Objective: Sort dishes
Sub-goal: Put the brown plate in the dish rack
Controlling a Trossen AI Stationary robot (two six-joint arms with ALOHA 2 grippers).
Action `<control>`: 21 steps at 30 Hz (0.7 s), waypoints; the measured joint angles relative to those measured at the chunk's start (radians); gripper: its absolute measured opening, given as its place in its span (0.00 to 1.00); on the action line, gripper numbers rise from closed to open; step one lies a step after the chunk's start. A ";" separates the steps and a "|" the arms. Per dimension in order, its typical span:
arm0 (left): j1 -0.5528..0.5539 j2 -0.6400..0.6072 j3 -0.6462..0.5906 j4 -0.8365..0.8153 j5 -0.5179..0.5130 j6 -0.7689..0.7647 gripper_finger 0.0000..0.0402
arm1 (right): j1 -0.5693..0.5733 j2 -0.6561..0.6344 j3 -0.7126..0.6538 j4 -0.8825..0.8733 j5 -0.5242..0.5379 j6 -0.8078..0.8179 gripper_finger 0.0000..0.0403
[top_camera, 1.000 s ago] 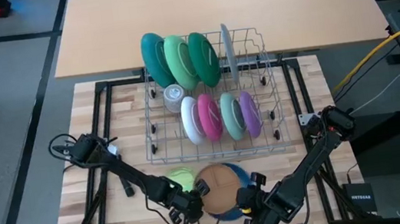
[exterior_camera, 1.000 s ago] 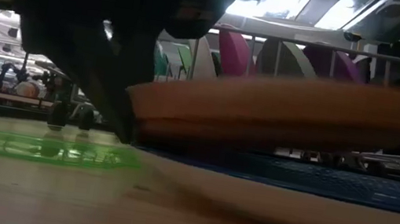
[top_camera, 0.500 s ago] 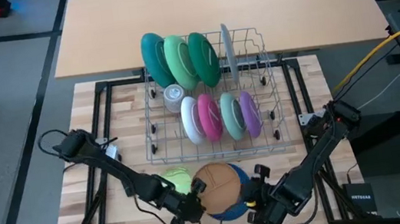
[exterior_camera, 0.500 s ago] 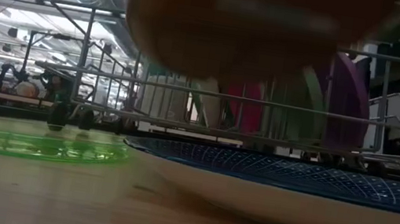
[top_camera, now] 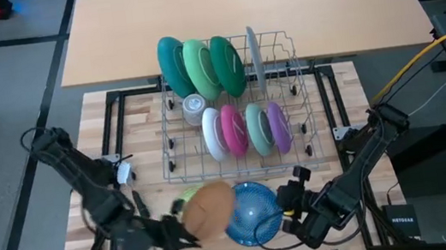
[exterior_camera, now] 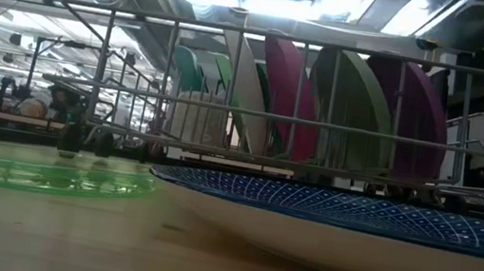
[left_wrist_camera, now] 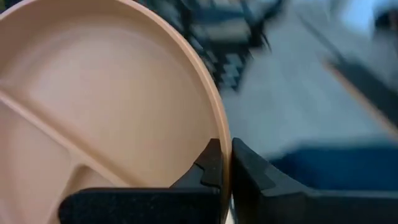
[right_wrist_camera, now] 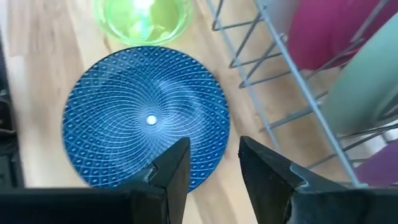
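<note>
My left gripper [top_camera: 182, 234] is shut on a tan divided plate [top_camera: 209, 210] held above the table's near edge; the plate also fills the left wrist view [left_wrist_camera: 106, 106]. A blue patterned plate [top_camera: 252, 213] lies flat on the table next to it, seen also in the low view [exterior_camera: 354, 220] and the right wrist view [right_wrist_camera: 146, 118]. A pale green bowl [right_wrist_camera: 142, 15] rests on the table left of the blue plate, mostly hidden under the tan plate in the high view. My right gripper [top_camera: 293, 209] is open and empty just right of the blue plate. My left gripper pinches the tan plate's rim [left_wrist_camera: 222, 163] between its two fingers, one finger on the plate's upper face and one on its back. The fingers come at it from the table's left. The plate is lifted clear of the table and the blue plate, tilted.
A metal wire dish rack [top_camera: 295, 146] stands in the table's middle, with teal, green and grey plates upright in its far row and white, pink, pale green and purple ones in its near row. A small clear cup [top_camera: 194, 106] sits in the rack's left part.
My left gripper has lifted the tan plate off the blue plate and carried it up and toward the table's left edge, out of the low view. The blue plate has stayed on the table. My right gripper has drawn back a little toward the table's right edge.
</note>
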 joint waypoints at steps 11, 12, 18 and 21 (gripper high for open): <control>-0.155 -0.074 -0.003 -0.067 -0.697 -0.218 0.00 | -0.001 0.000 0.000 -0.025 0.064 -0.028 0.36; -0.158 -0.074 -0.003 -0.103 -0.730 -0.247 0.00 | -0.001 0.000 0.000 -0.026 0.064 -0.037 0.36; -0.159 -0.072 -0.003 -0.466 -0.870 -0.647 0.00 | -0.001 0.000 0.000 -0.027 0.065 -0.081 0.36; -0.159 -0.072 -0.003 -0.694 -0.934 -0.910 0.00 | -0.001 0.000 0.000 -0.030 0.065 -0.081 0.36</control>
